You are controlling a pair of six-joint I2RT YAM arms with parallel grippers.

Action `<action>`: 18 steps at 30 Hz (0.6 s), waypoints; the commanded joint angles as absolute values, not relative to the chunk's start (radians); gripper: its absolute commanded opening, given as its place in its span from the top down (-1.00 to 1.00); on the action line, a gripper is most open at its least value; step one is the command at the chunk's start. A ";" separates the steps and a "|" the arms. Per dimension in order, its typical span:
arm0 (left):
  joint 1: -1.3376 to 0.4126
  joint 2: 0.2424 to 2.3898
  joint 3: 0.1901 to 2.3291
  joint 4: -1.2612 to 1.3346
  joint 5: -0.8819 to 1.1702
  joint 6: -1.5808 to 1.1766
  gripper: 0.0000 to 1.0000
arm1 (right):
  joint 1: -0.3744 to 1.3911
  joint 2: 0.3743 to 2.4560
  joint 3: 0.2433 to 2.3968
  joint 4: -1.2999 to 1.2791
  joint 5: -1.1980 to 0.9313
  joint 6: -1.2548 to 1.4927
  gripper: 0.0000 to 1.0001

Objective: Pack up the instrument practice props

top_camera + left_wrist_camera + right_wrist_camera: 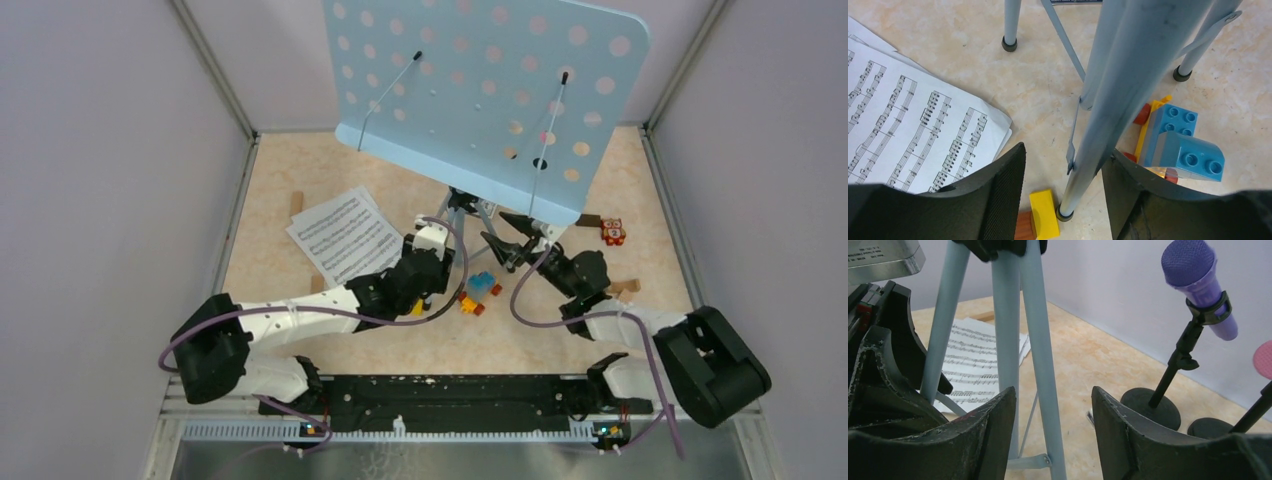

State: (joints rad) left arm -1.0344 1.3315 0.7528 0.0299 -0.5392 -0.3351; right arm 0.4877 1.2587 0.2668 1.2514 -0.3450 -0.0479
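Tripod legs (1113,100) are showing matt, scuffed blue metal; toy bricks (1178,135) are gleaming as glossy plastic; sheet-music pages (913,115) are lying as smooth white paper.

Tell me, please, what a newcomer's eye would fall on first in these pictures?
The pale blue perforated music desk dominates the far middle of the table, standing on tripod legs. The left pincer sits open astride one of those legs, and the right pincer sits open short of them. A purple microphone perches in a black holder beyond the right pincer, and sheet music lies left of the stand.
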 commanded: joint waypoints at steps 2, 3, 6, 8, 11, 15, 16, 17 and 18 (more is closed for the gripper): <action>-1.031 1.256 0.725 0.051 -0.537 -0.368 -0.36 | 0.484 1.137 0.300 1.056 -0.345 -0.042 -0.15; -1.029 1.251 0.715 0.056 -0.536 -0.372 -0.37 | 0.484 1.129 0.310 1.026 -0.357 -0.053 -0.15; -1.030 1.253 0.689 0.081 -0.526 -0.374 -0.37 | 0.484 1.136 0.341 0.929 -0.357 -0.087 -0.15; -1.030 1.266 0.676 0.114 -0.517 -0.359 -0.35 | 0.485 1.160 0.355 0.914 -0.330 -0.104 -0.15; -1.030 1.304 0.688 0.135 -0.504 -0.334 -0.23 | 0.484 1.222 0.388 0.925 -0.304 -0.119 -0.07; -1.031 1.362 0.720 0.160 -0.487 -0.302 0.15 | 0.484 1.311 0.451 0.953 -0.349 -0.135 0.19; -1.031 1.375 0.732 0.156 -0.486 -0.298 0.31 | 0.484 1.331 0.461 0.972 -0.361 -0.126 0.27; -1.031 1.385 0.746 0.155 -0.485 -0.294 0.44 | 0.484 1.343 0.468 0.997 -0.375 -0.112 0.36; -1.031 1.393 0.757 0.155 -0.483 -0.291 0.58 | 0.484 1.353 0.467 1.034 -0.396 -0.087 0.46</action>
State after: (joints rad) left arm -1.0348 1.3605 0.6949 0.1062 -0.4934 -0.3244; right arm 0.4881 1.3109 0.4095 0.9302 -0.3447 -0.1135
